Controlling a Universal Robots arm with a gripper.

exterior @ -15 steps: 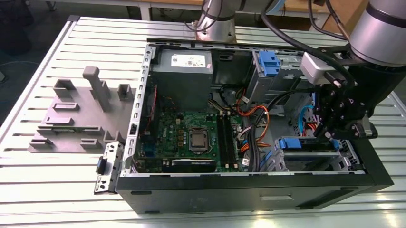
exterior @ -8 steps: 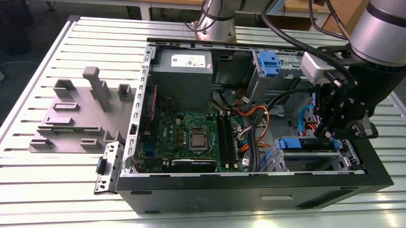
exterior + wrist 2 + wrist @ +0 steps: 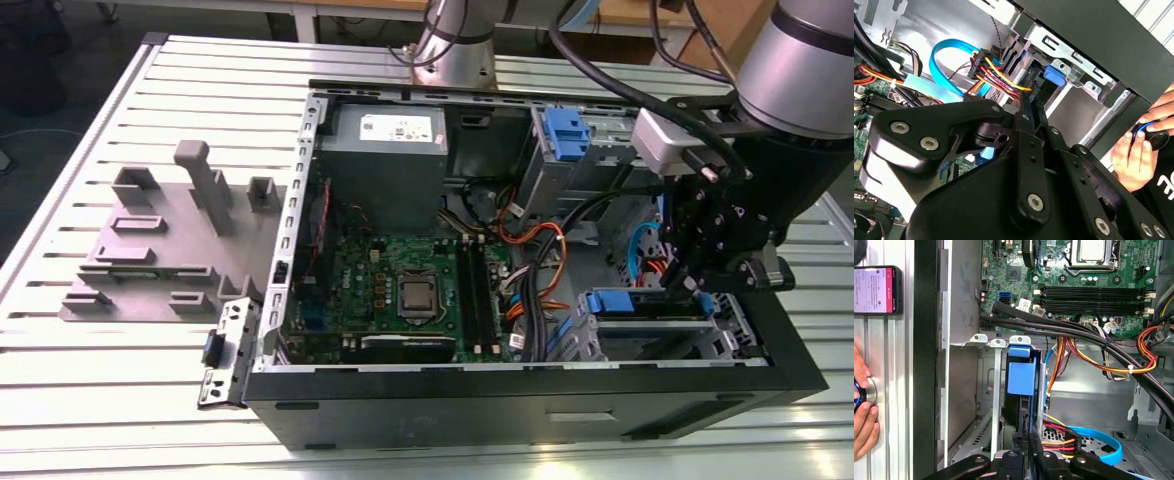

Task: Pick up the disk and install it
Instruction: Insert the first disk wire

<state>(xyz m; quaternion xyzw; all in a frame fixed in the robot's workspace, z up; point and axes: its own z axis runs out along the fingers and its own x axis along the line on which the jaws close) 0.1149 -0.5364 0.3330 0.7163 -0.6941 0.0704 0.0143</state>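
The disk (image 3: 1020, 374) stands on edge in the metal drive cage (image 3: 996, 390) at the case's front corner, its blue bracket end facing the motherboard. In the exterior view the disk (image 3: 627, 301) lies in the cage (image 3: 661, 338) at the right side of the open computer case. My gripper (image 3: 691, 288) reaches down into the case at the disk's other end. In both wrist views its black fingers (image 3: 1019, 456) come close together on the disk's dark edge, just behind the blue bracket tab (image 3: 1053, 76). The gripper (image 3: 1029, 102) looks shut on the disk.
Bundles of red, orange and blue cables (image 3: 1094, 357) run right beside the cage. The motherboard (image 3: 400, 290), a grey power supply (image 3: 387, 140) and a second blue bracket (image 3: 567, 135) lie in the case. A grey fixture (image 3: 160, 240) sits at the exterior view's left. A person's hand (image 3: 861, 415) and a phone (image 3: 876, 290) rest on the table outside the case.
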